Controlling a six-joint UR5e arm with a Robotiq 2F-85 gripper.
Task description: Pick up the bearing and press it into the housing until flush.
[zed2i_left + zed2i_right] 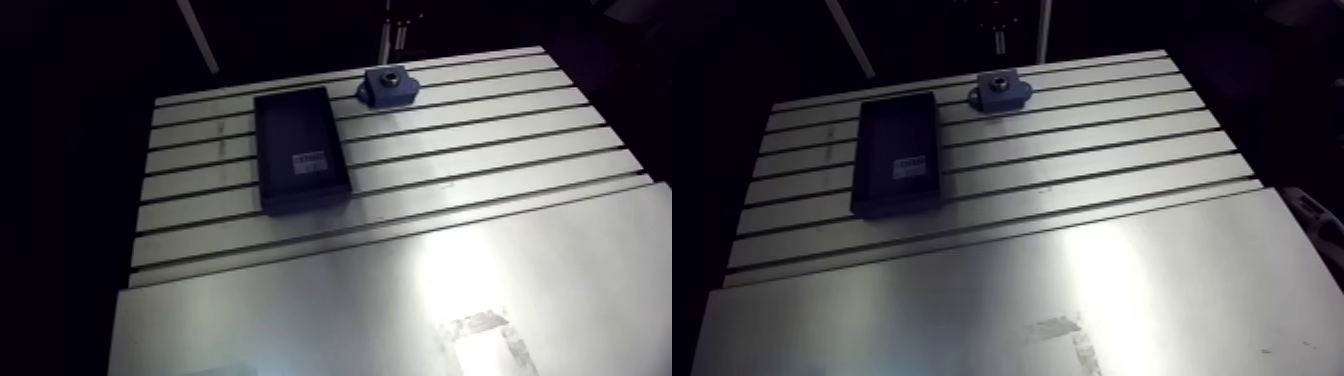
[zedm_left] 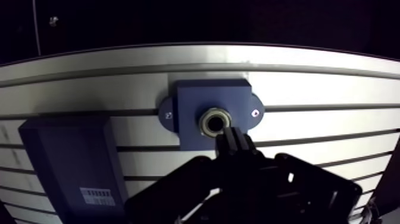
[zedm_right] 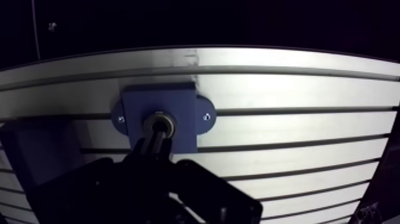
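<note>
1. Table [image 1: 500,130]: slotted aluminium, with the slots running side to side. It carries every item below except the gripper.
2. Plate [image 1: 300,320]: a smooth metal sheet that covers the table's near part up to the near edge. It shows bright glare and a few scuffed patches.
3. Tray [image 1: 300,150]: black, rectangular and shallow. It lies lengthwise across the slots, close to the far edge, just beside the housing but apart from it.
4. Gripper [image 2: 233,142]: dark, seen in the wrist view. The jaws are narrow and closed together, with nothing seen between them. The tips are above the bearing, clear of it.
5. Housing [image 2: 208,98]: a blue block with a rounded ear on each side, flat on the table near the middle of the far edge.
6. Label [image 1: 310,162]: a pale printed sticker inside the tray; the text is unreadable.
7. Bearing [image 2: 214,122]: a metallic ring in the housing's central bore, directly ahead of the fingertips. Whether it is flush cannot be told.
8. Screws [image 2: 256,112]: one small bright head in each ear.
</note>
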